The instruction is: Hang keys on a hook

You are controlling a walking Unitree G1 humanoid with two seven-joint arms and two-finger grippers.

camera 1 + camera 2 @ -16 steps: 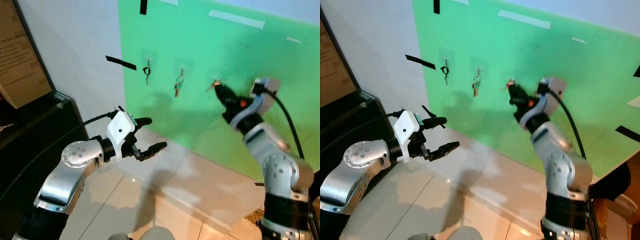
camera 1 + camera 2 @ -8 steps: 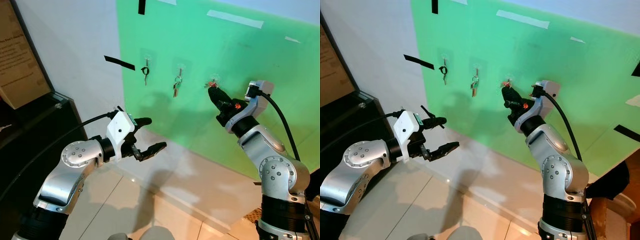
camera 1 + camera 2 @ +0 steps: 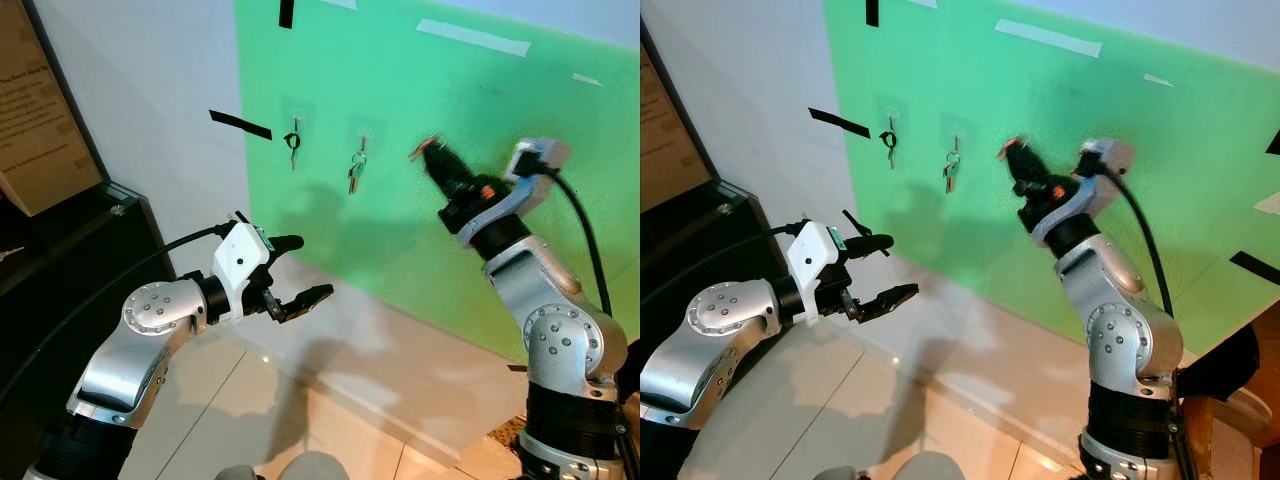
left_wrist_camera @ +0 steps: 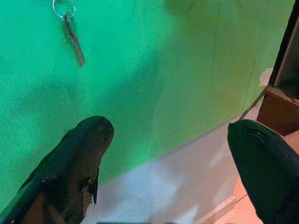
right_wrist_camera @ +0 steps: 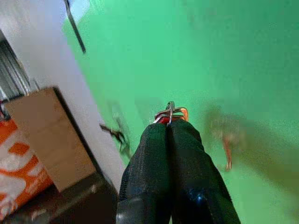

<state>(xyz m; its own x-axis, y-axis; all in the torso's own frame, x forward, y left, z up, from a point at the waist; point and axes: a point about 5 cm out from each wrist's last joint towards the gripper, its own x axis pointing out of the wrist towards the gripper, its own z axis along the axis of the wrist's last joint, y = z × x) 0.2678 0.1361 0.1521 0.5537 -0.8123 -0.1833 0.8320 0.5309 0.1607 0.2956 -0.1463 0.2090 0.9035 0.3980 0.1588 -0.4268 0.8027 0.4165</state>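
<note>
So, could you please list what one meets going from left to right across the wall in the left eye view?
Cardboard box → black tape strip → first hung keys → second hung keys → right tool, shut on a key ring.

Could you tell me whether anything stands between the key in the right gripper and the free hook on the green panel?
Nothing visible does. The right gripper pinches the key ring right before the green panel, to the right of the two hung keys; the free hook itself cannot be made out.
</note>
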